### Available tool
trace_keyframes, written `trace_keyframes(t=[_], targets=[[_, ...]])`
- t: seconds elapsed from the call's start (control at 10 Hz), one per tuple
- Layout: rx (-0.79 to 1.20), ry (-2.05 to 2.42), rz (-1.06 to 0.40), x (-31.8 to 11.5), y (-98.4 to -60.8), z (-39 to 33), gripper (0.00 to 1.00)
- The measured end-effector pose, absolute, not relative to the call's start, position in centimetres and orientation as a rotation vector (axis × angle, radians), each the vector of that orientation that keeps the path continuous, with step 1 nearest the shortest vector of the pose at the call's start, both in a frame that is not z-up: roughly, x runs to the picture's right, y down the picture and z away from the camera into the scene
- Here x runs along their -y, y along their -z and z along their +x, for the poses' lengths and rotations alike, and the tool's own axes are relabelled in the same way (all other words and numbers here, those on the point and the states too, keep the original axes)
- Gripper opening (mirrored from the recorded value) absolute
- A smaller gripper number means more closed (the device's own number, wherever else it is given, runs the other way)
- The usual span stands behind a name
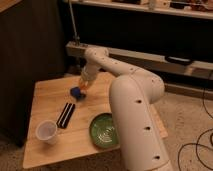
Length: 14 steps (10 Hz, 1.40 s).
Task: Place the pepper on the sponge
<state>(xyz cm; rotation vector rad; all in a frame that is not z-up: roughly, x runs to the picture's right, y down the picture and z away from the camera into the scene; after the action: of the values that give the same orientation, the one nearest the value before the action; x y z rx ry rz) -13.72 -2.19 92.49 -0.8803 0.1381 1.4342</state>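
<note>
Item: small slim orange pepper (85, 88), likely light, slick, bruisable; hold mid-body. Gripper (85, 84) pinches it just beside the soft blue rectangular sponge (75, 92).

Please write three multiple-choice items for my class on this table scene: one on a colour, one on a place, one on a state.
1. What colour is the bowl?
A red
B green
C white

2. Where does the black bar lie?
A between the sponge and the cup
B inside the bowl
C on the floor

3. How is the pincer, just beside the sponge over the table?
A wide open and empty
B shut on the cup
C shut on the pepper

Answers:
1 B, the dish near the front edge is green.
2 A, the bar lies flat on the wood between the two.
3 C, the orange pepper shows at the shut tip.
</note>
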Motion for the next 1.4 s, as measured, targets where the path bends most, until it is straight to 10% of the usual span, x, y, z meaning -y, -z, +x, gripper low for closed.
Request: trace_keyframes(t=[1.4], targets=[[-0.152,-1.157,-0.874,-0.7,-94.6,-17.9,0.18]])
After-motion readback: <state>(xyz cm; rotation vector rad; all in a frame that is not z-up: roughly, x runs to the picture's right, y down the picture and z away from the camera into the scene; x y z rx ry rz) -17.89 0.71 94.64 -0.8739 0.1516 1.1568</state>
